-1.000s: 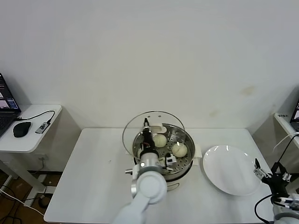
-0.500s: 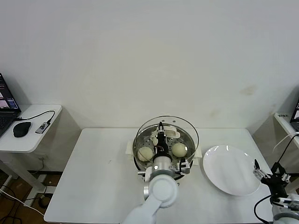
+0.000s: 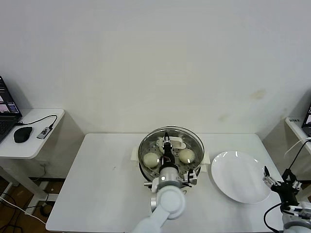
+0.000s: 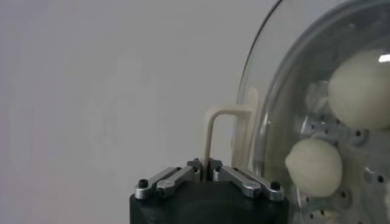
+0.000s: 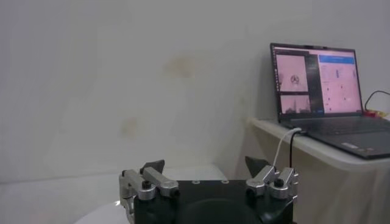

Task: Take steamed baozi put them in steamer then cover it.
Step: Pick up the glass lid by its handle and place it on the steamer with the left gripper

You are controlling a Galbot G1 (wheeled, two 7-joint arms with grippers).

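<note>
Since the earlier frames the cover (image 3: 171,145) has swung from a tilt behind the pot's left rim to lie level over the steamer (image 3: 170,171), and my left arm has travelled right with it. My left gripper (image 3: 167,144) has its fingers (image 4: 183,177) pinched tight on the cover's cream handle (image 4: 226,137); in the left wrist view the thin loop of that handle rises straight from between the two closed tips. Beyond the handle the glass dome and its steel rim curve over the pot. Through the glass I see the steamed baozi (image 3: 151,159) on the perforated tray, one toward the pot's left side, another (image 3: 187,155) toward its right, and a third partly hidden at the back, by the handle. I cannot tell whether the rim is fully seated. The steamer stands at the middle of the white table (image 3: 102,184), toward its back edge. A white plate (image 3: 240,175) lies just beside the pot, toward the table's right edge. My right gripper (image 5: 208,173) waits off the table's front right corner, fingers spread wide and empty, with a laptop (image 5: 322,92) on a side shelf beyond it.
</note>
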